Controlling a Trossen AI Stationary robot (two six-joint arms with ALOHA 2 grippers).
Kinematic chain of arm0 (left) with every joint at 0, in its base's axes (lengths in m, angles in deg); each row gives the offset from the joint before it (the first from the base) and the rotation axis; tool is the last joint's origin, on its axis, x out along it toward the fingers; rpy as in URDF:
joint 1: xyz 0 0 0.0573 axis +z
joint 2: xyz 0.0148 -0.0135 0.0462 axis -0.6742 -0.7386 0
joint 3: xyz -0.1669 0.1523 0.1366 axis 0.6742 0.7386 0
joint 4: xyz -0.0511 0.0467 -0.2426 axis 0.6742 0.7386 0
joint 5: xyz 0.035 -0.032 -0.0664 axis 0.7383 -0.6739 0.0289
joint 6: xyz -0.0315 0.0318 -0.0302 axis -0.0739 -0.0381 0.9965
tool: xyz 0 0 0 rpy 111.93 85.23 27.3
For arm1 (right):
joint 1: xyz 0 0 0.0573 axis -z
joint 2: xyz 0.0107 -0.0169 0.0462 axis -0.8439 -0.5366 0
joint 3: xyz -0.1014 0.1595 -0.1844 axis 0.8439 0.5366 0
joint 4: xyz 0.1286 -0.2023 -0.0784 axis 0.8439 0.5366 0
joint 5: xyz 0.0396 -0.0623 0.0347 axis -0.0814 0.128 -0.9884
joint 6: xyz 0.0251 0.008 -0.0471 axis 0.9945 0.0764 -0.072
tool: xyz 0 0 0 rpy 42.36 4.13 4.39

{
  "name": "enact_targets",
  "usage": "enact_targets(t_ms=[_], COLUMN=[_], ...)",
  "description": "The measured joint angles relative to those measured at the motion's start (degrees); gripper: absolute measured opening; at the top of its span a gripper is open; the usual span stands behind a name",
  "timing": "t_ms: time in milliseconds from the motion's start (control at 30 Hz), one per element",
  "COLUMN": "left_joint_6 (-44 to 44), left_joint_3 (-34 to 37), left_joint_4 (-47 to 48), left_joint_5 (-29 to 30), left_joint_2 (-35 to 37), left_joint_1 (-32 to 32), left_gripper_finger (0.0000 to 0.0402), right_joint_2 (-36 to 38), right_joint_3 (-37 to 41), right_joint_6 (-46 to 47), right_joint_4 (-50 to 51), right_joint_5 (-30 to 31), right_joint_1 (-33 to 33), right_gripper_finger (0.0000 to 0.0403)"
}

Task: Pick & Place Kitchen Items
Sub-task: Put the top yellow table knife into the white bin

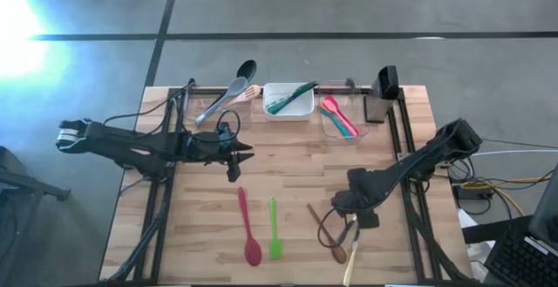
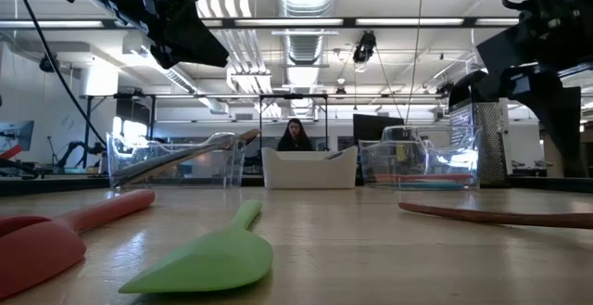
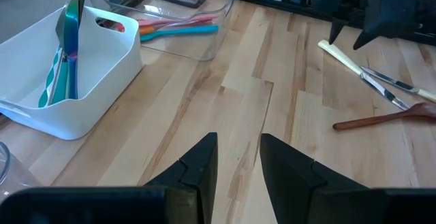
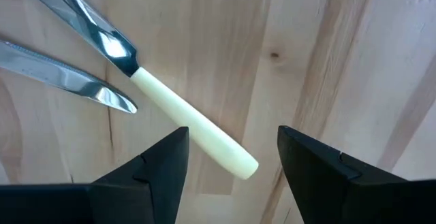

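My right gripper (image 4: 231, 163) points down, open, low over the near right of the table (image 1: 296, 169). Its fingers stand on either side of the free end of a cream-handled piece of cutlery (image 4: 194, 132) lying flat, without touching it. A second metal piece (image 4: 68, 81) lies beside it, and a brown wooden spoon (image 1: 327, 235) is close by. A red spoon (image 1: 249, 233) and a green spatula (image 1: 275, 232) lie at the near middle. My left gripper (image 3: 238, 159) hovers over the table's middle left, narrowly open and holding nothing.
Along the far edge stand a clear tub (image 1: 228, 95) with black and grey spoons, a white tub (image 1: 288, 101) with green utensils, and a clear tub (image 1: 342, 119) with pink, orange and blue spatulas. A metal grater (image 1: 377, 105) stands at the far right. A person sits beyond the table (image 2: 295, 136).
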Motion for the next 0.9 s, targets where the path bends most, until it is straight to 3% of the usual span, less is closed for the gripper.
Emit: enact_targets(t_ms=[533, 900], left_joint_6=[0.0, 0.0], left_joint_3=[0.0, 0.0], left_joint_4=[0.0, 0.0], left_joint_5=[0.0, 0.0], left_joint_2=[0.0, 0.0], left_joint_1=[0.0, 0.0], left_gripper_finger=[0.0112, 0.0112], right_joint_2=[0.0, -0.4], right_joint_3=[8.0, 11.5], right_joint_6=[0.0, 0.8], right_joint_4=[-1.2, -9.2], right_joint_5=[-1.9, -3.1], right_joint_1=[0.0, -0.6], right_gripper_finger=[0.0215, 0.0215])
